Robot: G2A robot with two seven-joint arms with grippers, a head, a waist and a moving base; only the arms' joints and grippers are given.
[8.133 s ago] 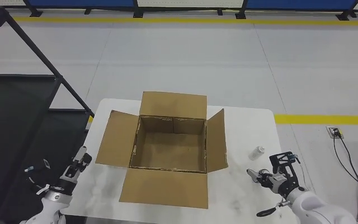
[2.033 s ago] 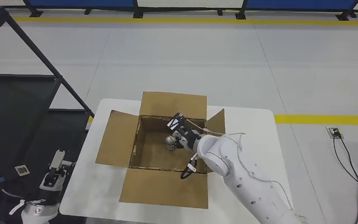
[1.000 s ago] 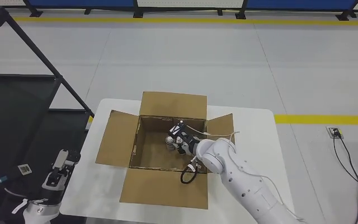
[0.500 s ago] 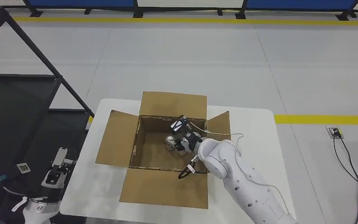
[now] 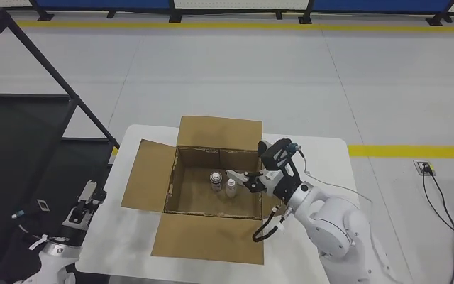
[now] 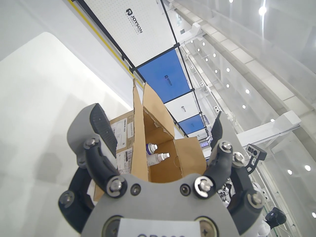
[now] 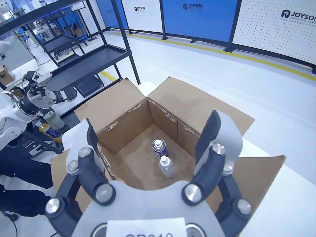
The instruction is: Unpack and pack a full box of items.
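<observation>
My right gripper open, empty, over box right edge; left gripper open. Spray can, bottle upright, just beside: next drop could topple 1.

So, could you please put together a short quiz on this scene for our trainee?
1. True or false: the right gripper is open and empty above the box.
2. How many items stand in the box? A) one B) two C) four
3. Fill in: the can and the bottle both stand ____ on the box floor.

Key: 1 true; 2 B; 3 upright.
</observation>
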